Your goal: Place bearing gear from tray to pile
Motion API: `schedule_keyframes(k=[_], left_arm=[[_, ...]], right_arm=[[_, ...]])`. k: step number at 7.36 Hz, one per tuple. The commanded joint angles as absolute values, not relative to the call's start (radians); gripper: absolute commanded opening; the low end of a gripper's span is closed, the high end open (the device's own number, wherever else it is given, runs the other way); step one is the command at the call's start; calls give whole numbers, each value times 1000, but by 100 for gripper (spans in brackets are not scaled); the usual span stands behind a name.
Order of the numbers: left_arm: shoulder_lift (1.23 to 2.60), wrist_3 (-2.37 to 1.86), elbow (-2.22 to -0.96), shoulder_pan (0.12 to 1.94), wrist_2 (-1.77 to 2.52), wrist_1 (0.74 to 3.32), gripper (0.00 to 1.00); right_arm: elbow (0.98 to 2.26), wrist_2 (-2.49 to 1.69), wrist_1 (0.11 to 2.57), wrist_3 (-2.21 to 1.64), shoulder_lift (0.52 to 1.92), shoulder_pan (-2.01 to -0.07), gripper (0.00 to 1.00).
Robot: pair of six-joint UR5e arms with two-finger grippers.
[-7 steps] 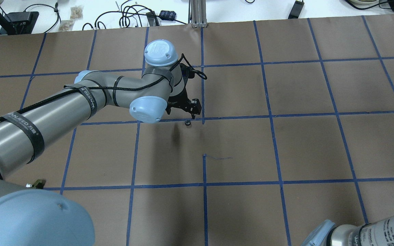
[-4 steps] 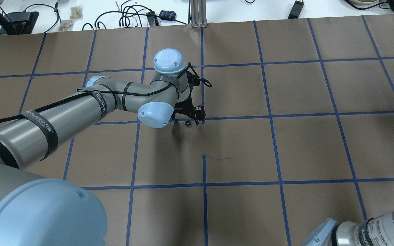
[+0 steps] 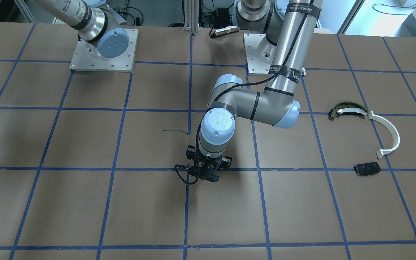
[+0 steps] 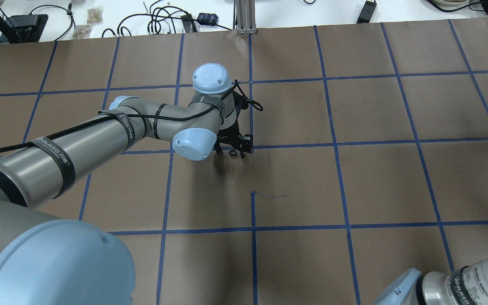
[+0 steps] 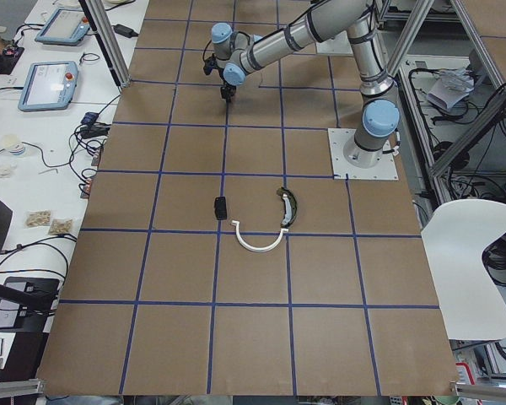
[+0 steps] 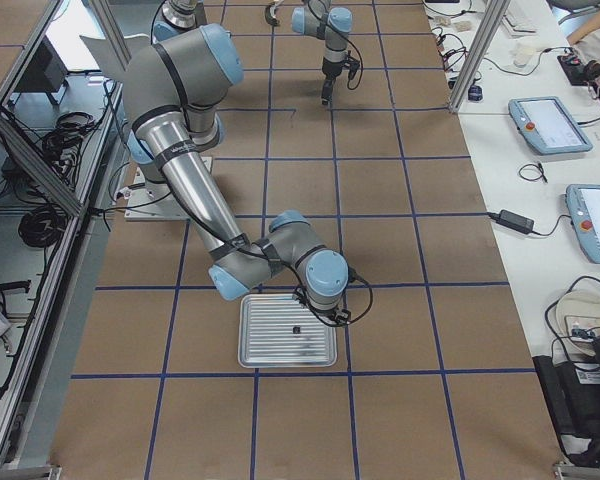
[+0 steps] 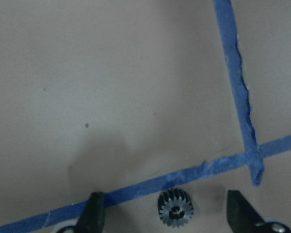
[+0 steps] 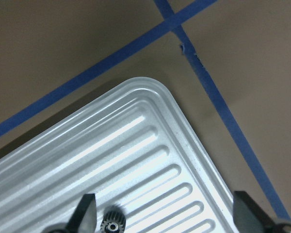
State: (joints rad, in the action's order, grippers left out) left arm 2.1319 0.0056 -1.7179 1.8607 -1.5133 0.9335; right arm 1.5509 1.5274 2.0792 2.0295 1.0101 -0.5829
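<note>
Between the spread left jaws a gear [image 7: 175,209] lies flat on the table [image 7: 111,73], probably staged mid-table for carrying on to the pile [image 3: 396,137] well off, while the right jaws, likewise spread, straddle a second gear [image 8: 112,224] in the tray [image 8: 150,145].

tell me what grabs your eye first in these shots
The left gripper, open, straddles a tiny black gear lying on the brown paper beside a blue tape line, mid-table. The right gripper hangs open over the ribbed silver tray, where another small gear sits.
</note>
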Motion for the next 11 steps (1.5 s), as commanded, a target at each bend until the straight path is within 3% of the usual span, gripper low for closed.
schedule_keyframes(k=[1, 5, 8, 9, 11], left_arm=[[2131, -1, -1718, 1861, -1514, 939, 0], [2105, 14, -1704, 1856, -1519, 965, 0], [2102, 14, -1703, 1855, -1523, 968, 0], [2092, 14, -1698, 1847, -1526, 974, 0], [2056, 15, -1663, 1780, -1528, 1037, 0]], right_arm=[[1565, 1531, 2086, 2026, 989, -557, 100], [1617, 1526, 2103, 2002, 991, -522, 99], [1620, 1526, 2115, 2003, 991, -509, 89], [1623, 1526, 2115, 2006, 989, -509, 84], [1631, 1531, 2114, 2003, 992, -508, 57]])
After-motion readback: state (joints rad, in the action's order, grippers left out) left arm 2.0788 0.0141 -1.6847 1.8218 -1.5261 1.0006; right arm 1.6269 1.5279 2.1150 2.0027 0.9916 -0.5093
